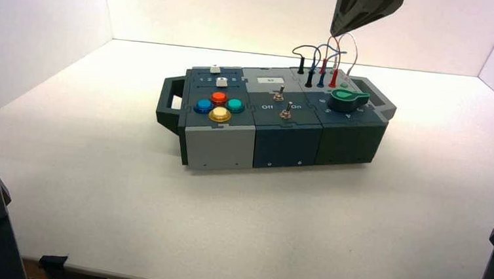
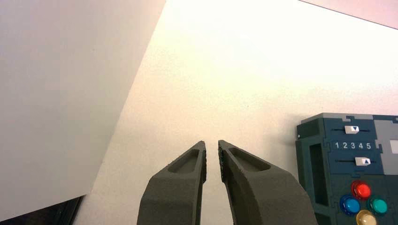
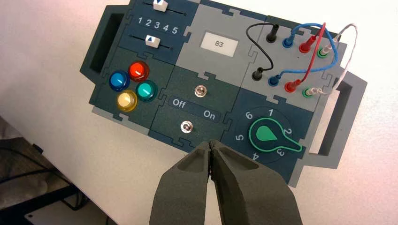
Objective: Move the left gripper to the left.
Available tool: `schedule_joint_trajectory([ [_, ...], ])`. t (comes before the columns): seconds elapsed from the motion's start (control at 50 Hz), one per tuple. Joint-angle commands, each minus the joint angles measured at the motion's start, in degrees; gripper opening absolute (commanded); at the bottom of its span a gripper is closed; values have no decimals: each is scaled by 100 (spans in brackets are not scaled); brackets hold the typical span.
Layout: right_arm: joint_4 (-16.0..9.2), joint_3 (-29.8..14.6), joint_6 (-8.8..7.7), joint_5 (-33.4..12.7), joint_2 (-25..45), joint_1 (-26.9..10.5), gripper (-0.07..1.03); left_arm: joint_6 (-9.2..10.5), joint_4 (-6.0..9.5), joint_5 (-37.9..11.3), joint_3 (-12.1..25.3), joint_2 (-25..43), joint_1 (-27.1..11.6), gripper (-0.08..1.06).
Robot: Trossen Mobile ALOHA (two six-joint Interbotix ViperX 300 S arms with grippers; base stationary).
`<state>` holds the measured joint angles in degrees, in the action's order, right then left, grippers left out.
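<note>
A robotics test lab: a control box [image 1: 278, 119] fitted with coloured push buttons [image 1: 218, 106], toggle switches [image 1: 286, 110], a green knob [image 1: 347, 101] and plugged wires [image 1: 322, 56] sits alone on a plain white bench [image 1: 129, 190] enclosed by bare white walls [image 1: 35, 33].

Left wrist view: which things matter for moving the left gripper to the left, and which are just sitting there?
For the job: left gripper; bare table beside the box.
Just there: box; right gripper, above the box.
</note>
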<state>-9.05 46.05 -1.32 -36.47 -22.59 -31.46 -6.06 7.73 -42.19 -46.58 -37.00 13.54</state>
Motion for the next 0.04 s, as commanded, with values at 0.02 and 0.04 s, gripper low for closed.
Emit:
schedule_joint_trajectory([
  [0.02,0,-79,0,26,-105,-18,-2,-35,9,18,62,-44,18,16],
  [0.04,0,-79,0,35,-105,-9,-2,-35,9,18,62,-44,18,16],
])
